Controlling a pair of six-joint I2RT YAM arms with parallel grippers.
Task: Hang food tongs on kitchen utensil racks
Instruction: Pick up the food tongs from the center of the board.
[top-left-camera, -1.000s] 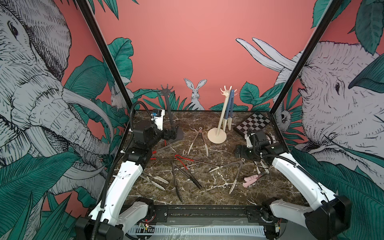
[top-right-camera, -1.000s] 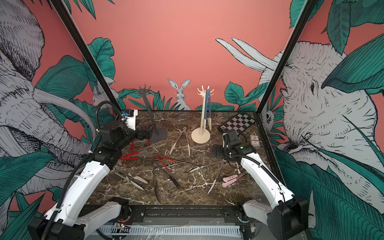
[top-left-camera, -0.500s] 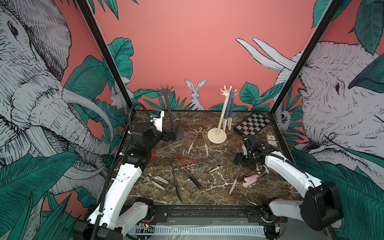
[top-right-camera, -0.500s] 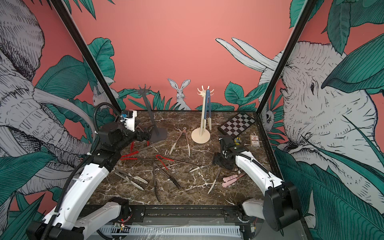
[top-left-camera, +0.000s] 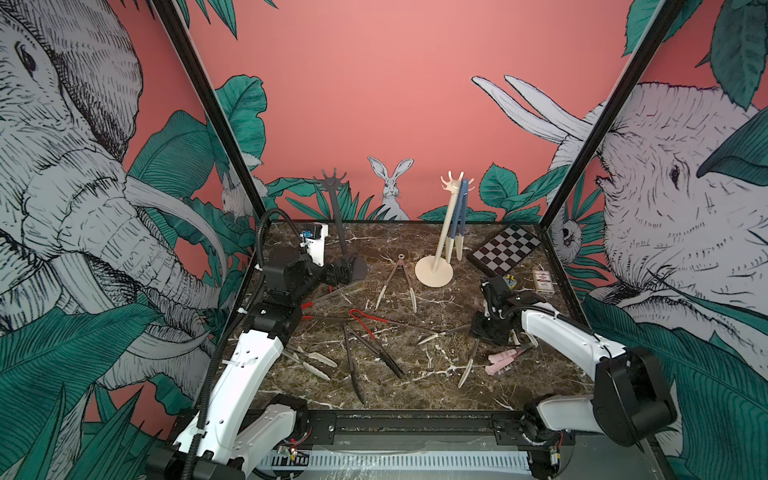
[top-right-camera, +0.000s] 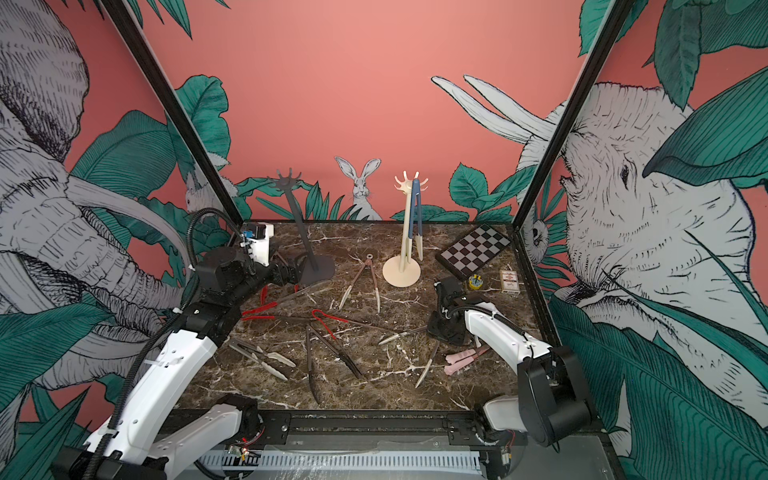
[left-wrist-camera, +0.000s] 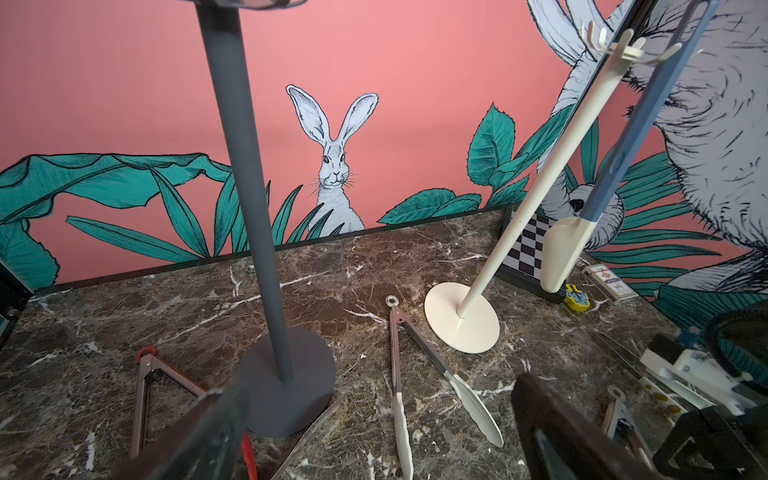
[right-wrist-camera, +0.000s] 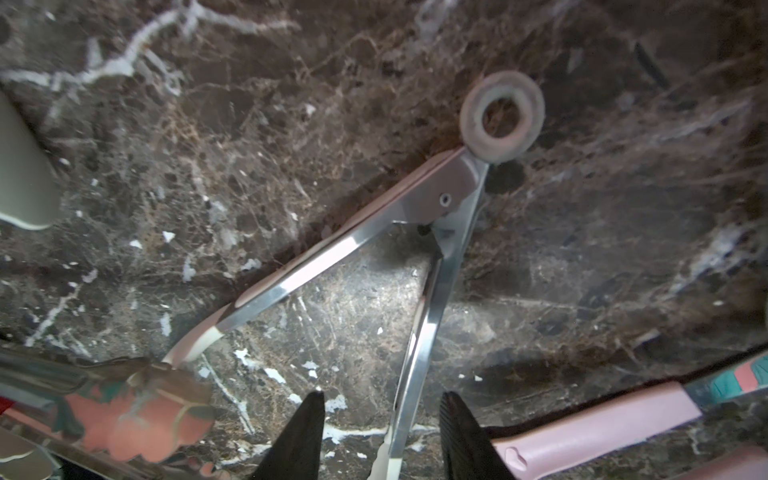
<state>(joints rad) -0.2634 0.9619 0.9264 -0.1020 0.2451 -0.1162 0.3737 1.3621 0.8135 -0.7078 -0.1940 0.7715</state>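
Observation:
Two kitchen utensil racks stand at the back: a dark grey one (top-left-camera: 338, 220) (top-right-camera: 299, 224) (left-wrist-camera: 249, 208) and a cream one (top-left-camera: 442, 237) (top-right-camera: 405, 232) (left-wrist-camera: 536, 195), which carries blue-handled tongs (top-left-camera: 460, 216) (left-wrist-camera: 623, 158). Several food tongs lie loose on the marble. My right gripper (top-left-camera: 484, 332) (top-right-camera: 442, 330) (right-wrist-camera: 382, 397) is down over cream-tipped tongs (top-left-camera: 471, 361) (right-wrist-camera: 440, 199); its jaws straddle one metal arm with a gap on each side. My left gripper (top-left-camera: 343, 270) (left-wrist-camera: 380, 432) hangs open and empty high by the dark rack's pole.
Brown-hinged tongs (top-left-camera: 395, 282), red tongs (top-left-camera: 365, 318), black tongs (top-left-camera: 365, 353), cream tongs (top-left-camera: 309, 361) and pink tongs (top-left-camera: 507, 357) (right-wrist-camera: 594, 428) are scattered across the table. A chessboard (top-left-camera: 505, 253) and a card box (top-left-camera: 544, 280) sit at the back right.
My right gripper has come down and nearer onto the cream-tipped tongs, and its jaws have narrowed around one arm. The left arm has barely shifted.

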